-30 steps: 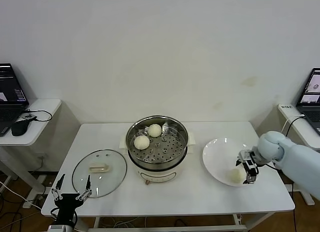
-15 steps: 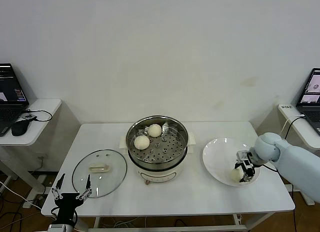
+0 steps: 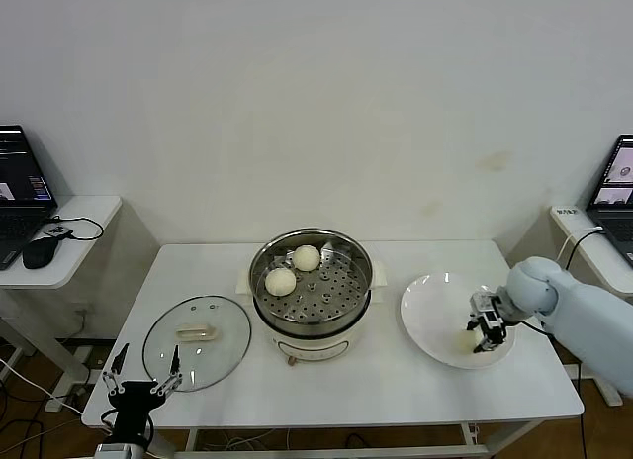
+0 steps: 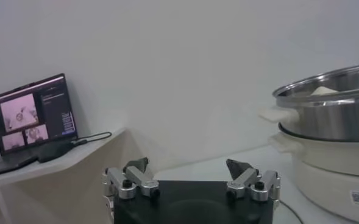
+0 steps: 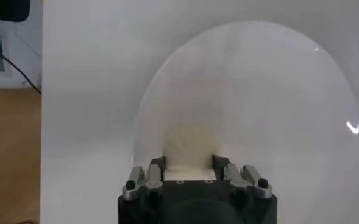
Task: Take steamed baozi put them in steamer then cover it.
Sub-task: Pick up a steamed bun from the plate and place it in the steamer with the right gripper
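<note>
Head view. The right gripper (image 3: 483, 332) sits low over the white plate (image 3: 435, 321) at the table's right end, its jaws pinched on a steamed baozi (image 3: 469, 338) that lies on the plate's near right part. The right forearm reaches in from the right edge, wrist bent down toward the plate. The steamer (image 3: 311, 291) stands at the table's centre, uncovered, with two baozi (image 3: 280, 281) already on its perforated tray toward the far left side. The glass cover (image 3: 196, 341) lies flat on the table to the steamer's left. The left gripper (image 3: 141, 370) is parked above the near left table edge, jaws spread and empty.

Left wrist view. The left gripper's fingers (image 4: 136, 171) stand wide apart with nothing between them; the steamer's steel rim (image 4: 325, 85) rises beside it, a bun top just visible above the rim.

Right wrist view. The two fingertips (image 5: 157, 163) press against either side of the cream bun (image 5: 188, 146), which rests on the plate (image 5: 277, 97).

Step in hand, as judged: securing the third bun before the lift. A soft bun likely wants a light, centred squeeze and a straight vertical rise, high enough to pass the steamer's rim, then release on a bare patch of tray clear of the two buns there
</note>
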`<action>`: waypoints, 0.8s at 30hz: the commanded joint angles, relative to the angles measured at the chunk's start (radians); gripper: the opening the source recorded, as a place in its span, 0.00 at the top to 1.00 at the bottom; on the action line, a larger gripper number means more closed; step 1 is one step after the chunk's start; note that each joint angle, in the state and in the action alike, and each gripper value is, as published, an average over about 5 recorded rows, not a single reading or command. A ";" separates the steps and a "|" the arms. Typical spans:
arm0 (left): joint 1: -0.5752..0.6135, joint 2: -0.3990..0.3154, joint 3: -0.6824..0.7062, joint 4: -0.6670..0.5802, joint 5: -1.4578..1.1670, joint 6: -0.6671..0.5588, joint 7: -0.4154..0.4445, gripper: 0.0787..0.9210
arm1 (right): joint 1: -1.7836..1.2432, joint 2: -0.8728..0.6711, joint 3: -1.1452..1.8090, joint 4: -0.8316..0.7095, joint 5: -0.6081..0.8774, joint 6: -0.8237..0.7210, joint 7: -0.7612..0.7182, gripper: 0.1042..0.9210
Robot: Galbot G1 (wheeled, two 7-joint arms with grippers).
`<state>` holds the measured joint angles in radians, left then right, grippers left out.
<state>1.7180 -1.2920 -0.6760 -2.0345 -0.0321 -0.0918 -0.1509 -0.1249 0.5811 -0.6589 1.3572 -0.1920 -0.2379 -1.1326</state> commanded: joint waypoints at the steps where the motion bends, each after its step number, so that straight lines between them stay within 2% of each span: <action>1: -0.004 0.004 0.003 -0.005 -0.001 0.003 0.001 0.12 | 0.259 0.015 -0.085 0.021 0.100 -0.011 -0.015 0.49; 13: 0.001 0.007 -0.002 -0.015 -0.004 0.003 0.002 0.12 | 0.645 0.227 -0.282 0.035 0.280 -0.040 -0.010 0.48; 24: 0.002 -0.001 -0.012 -0.012 -0.008 0.000 0.001 0.12 | 0.671 0.456 -0.415 0.064 0.373 0.015 0.065 0.48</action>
<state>1.7198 -1.2908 -0.6856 -2.0487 -0.0392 -0.0905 -0.1496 0.4402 0.8586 -0.9614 1.4100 0.0946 -0.2577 -1.0997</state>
